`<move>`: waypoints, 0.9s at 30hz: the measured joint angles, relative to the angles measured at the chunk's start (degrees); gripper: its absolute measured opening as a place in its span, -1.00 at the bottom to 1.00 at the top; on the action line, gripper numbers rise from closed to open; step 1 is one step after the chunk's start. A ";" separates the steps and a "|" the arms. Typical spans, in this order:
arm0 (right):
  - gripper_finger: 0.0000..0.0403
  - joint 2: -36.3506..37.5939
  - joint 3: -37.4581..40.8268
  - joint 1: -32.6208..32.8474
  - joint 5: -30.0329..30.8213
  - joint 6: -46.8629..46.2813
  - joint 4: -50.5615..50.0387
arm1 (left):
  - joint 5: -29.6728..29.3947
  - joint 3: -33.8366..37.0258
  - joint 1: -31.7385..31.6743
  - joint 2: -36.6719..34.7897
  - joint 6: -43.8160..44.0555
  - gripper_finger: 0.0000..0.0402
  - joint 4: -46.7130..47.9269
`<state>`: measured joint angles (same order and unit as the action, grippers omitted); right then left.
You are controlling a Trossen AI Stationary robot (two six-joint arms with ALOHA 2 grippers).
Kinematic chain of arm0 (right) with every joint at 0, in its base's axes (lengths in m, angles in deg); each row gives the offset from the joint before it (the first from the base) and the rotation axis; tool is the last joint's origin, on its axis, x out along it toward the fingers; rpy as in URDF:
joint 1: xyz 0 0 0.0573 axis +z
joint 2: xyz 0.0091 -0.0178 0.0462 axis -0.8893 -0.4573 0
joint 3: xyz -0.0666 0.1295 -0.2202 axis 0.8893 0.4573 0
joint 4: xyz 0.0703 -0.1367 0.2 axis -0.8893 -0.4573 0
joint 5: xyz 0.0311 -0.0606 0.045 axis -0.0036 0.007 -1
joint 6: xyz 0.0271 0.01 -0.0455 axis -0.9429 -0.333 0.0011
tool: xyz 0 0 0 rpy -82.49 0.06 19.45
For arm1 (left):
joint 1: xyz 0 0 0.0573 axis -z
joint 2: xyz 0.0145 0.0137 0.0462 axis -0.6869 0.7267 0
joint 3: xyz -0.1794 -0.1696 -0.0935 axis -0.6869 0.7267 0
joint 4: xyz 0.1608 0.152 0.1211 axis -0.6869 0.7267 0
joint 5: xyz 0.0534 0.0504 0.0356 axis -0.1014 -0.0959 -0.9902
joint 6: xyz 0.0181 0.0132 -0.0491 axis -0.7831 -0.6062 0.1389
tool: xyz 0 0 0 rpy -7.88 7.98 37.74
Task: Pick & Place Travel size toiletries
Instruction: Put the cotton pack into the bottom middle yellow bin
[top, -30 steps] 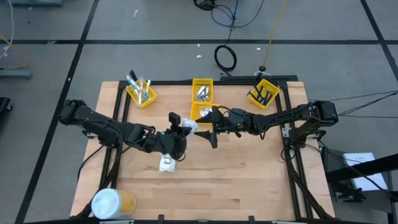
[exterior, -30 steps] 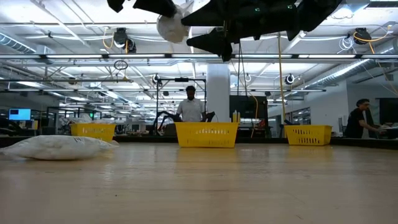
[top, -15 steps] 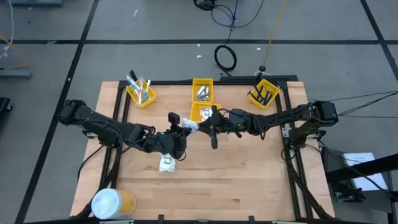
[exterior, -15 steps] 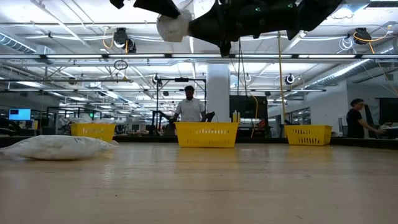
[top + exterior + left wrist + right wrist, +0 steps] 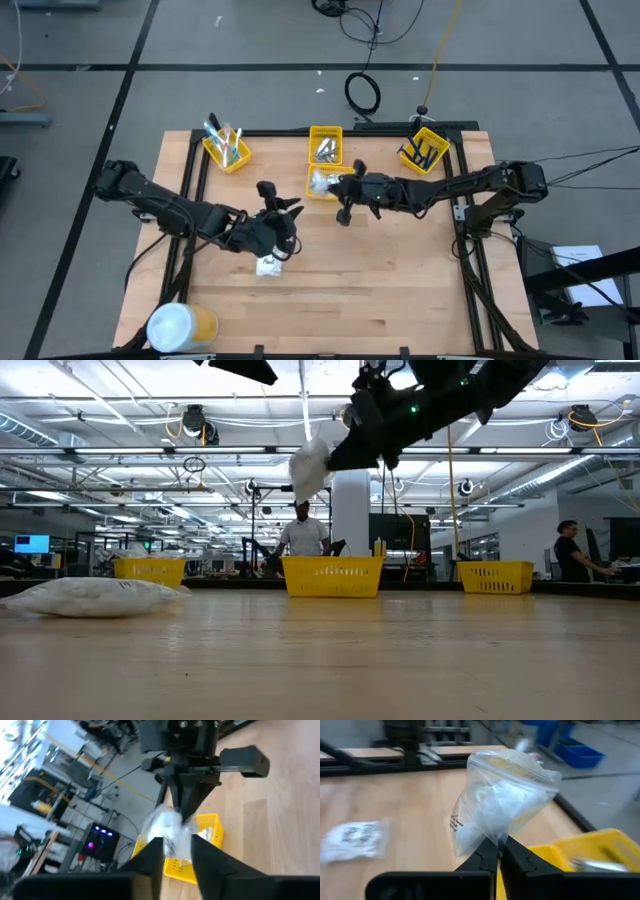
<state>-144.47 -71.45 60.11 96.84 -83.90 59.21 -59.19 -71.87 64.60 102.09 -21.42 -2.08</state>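
Pinching the white plastic-wrapped packet by one corner, the closed right end effector hangs it above the middle yellow bin, probably for dropping, while the left end effector, open and empty, waits near another packet on the desk.

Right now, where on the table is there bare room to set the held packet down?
Bare wood runs across the near half of the table, from the cylinder to the right edge. It is crowded mid-table: left gripper, loose packet, right gripper holding its packet above the middle bin.
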 joint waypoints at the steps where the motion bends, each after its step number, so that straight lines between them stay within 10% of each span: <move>1: -1.00 0.22 -0.05 -0.47 1.06 -0.10 -1.03 | -1.06 0.00 0.16 0.00 1.38 -0.47 0.04; 8: -1.00 0.03 -0.07 -5.02 3.40 -3.65 -11.22 | -1.62 0.00 0.15 0.00 11.92 0.02 9.39; 16: -0.93 -1.09 4.60 -8.77 3.18 -4.97 -7.70 | 12.82 0.00 -3.92 0.00 33.05 0.18 26.20; 27: 0.06 -1.21 8.90 -9.75 -1.32 -4.25 3.81 | 16.51 0.00 -5.44 0.00 37.62 0.19 28.61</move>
<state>-145.68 -62.55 50.36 95.51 -88.15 63.02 -42.68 -71.87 59.16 102.09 16.21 26.53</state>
